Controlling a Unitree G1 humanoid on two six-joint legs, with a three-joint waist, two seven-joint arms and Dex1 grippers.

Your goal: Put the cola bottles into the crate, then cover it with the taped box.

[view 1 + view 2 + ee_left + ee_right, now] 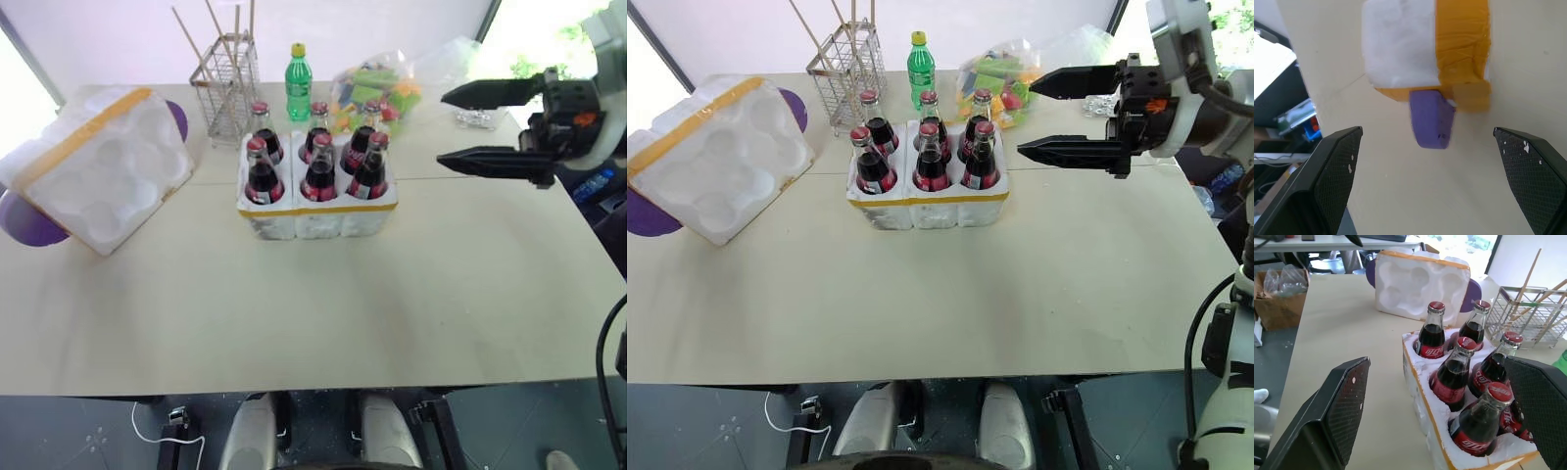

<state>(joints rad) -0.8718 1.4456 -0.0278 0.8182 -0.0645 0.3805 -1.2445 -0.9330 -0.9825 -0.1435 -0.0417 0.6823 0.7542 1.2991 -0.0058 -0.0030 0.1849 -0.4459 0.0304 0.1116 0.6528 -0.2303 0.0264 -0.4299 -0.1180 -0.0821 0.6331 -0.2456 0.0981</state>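
White foam forms the low crate (315, 213) with its yellow tape band, standing mid-table with all six small glass cola bottles (320, 168), dark brown with red caps, upright in its wells. The taller white foam taped box (98, 166) lies tilted at the table's left, hollows showing, a purple handle at each end. The right gripper (1046, 117) hovers beside the crate, fingers apart, empty; the left gripper (1430, 171), also spread, hangs near the box.
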